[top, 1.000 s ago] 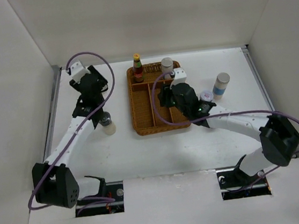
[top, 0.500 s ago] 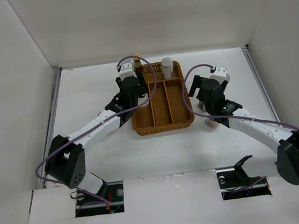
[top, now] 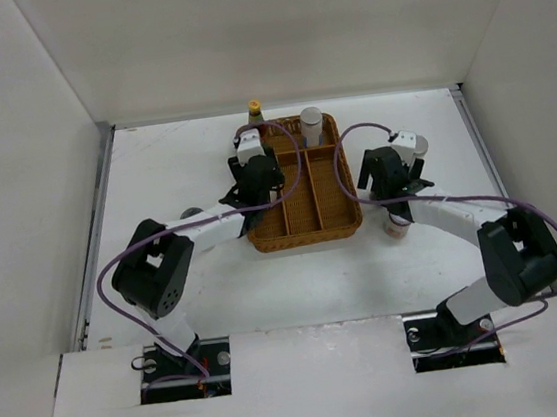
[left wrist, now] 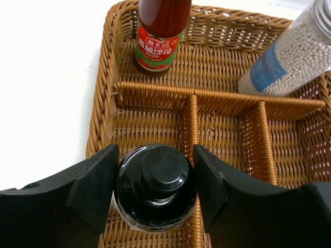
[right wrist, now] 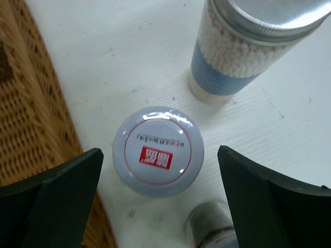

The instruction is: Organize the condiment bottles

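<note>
Clamping a black-lidded jar (left wrist: pixel 155 191) in the left tool (left wrist: pixel 156 170), hovered over the wicker tray's (left wrist: pixel 207 98) left long section, with a red sauce bottle (left wrist: pixel 158 41) and a bead-filled shaker (left wrist: pixel 289 57) behind the cross divider. Held the right tool (right wrist: pixel 159 170) spread wide above a white-lidded jar (right wrist: pixel 158 151) on the table (right wrist: pixel 129 51), just beside the tray.

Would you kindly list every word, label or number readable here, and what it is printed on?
"海天" and "番茄沙司": red sauce bottle label; finer print below is too small.
White round lid: red patch and curved print, too blurred to read.
Blue label on the shaker: nothing legible.
Black-lidded jar in the left pincer: no text.
</note>
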Controlling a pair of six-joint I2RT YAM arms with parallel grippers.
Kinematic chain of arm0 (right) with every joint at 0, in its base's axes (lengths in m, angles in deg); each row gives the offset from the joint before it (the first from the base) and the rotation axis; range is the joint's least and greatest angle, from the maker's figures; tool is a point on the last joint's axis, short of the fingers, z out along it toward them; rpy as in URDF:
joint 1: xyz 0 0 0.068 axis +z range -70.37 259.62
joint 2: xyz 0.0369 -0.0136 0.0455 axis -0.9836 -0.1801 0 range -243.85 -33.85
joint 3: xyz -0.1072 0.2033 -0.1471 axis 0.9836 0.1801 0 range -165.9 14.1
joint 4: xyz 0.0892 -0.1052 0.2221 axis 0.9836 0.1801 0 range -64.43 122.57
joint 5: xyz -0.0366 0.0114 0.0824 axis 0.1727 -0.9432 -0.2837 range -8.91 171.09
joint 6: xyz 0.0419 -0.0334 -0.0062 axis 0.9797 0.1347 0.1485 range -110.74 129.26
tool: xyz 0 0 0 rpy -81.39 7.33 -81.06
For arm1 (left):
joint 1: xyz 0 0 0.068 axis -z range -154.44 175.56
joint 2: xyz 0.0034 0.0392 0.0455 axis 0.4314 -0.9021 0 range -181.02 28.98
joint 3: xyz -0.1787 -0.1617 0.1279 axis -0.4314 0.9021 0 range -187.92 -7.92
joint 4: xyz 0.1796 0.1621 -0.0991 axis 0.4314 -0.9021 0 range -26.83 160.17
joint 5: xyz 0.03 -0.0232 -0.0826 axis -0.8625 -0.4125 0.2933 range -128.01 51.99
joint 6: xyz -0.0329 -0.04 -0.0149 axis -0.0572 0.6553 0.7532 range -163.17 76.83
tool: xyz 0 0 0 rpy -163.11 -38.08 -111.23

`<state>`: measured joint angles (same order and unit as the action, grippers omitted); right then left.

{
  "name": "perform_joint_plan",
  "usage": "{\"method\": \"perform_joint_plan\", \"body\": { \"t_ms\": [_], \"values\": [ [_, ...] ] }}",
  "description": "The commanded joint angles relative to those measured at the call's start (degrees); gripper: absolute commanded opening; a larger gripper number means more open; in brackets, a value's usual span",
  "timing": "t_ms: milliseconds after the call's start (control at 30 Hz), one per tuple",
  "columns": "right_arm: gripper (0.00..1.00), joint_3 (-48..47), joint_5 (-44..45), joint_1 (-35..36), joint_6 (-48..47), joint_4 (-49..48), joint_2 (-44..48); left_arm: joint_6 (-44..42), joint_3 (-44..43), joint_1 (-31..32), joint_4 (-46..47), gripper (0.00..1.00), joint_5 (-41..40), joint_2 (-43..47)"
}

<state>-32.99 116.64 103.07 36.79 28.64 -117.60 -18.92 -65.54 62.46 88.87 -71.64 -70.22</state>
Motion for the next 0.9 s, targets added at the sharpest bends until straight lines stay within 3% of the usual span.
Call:
{"method": "perform_joint_plan", "body": {
  "t_ms": [0, 100, 233, 367, 500, 567, 733, 867],
  "values": [
    [1.0, -4.15, -0.13, -0.9, 1.12, -1.75, -1.33, -0.61, 2.25, 0.58, 6.7, 0.61, -2.49, 1.19],
    [0.99, -4.59, -0.92, -0.72, 1.39, -2.63, -3.09, -0.7, 4.44, 0.49, 7.58, 0.85, -2.67, 4.96],
    [0.96, -4.24, -0.92, -0.63, 1.56, -4.47, -4.32, -0.78, 6.21, 1.02, 7.23, 1.0, -2.06, 13.48],
    [0.87, -4.76, -0.92, -1.86, 1.65, -4.74, -5.64, -2.62, 7.61, 2.77, 6.97, 1.0, -2.23, 24.11],
    [0.59, -4.94, 0.57, -2.39, 1.39, -6.23, -5.03, -4.04, 11.03, 3.92, 5.83, 1.0, -5.21, 33.7],
    [0.49, -5.38, 3.37, -2.22, 0.43, -7.55, -3.36, -3.86, 12.27, 4.01, 2.42, 1.0, -7.84, 36.96],
    [0.46, -7.66, 7.43, 0.76, -5.19, -12.38, 1.29, -2.28, 14.03, 2.08, -10.67, 1.0, -13.3, 42.94],
    [0.46, -9.59, 5.68, 5.94, -8.62, -15.19, 3.76, 1.23, 16.57, 0.32, -20.87, 1.0, -15.59, 46.89]
  ]
}}
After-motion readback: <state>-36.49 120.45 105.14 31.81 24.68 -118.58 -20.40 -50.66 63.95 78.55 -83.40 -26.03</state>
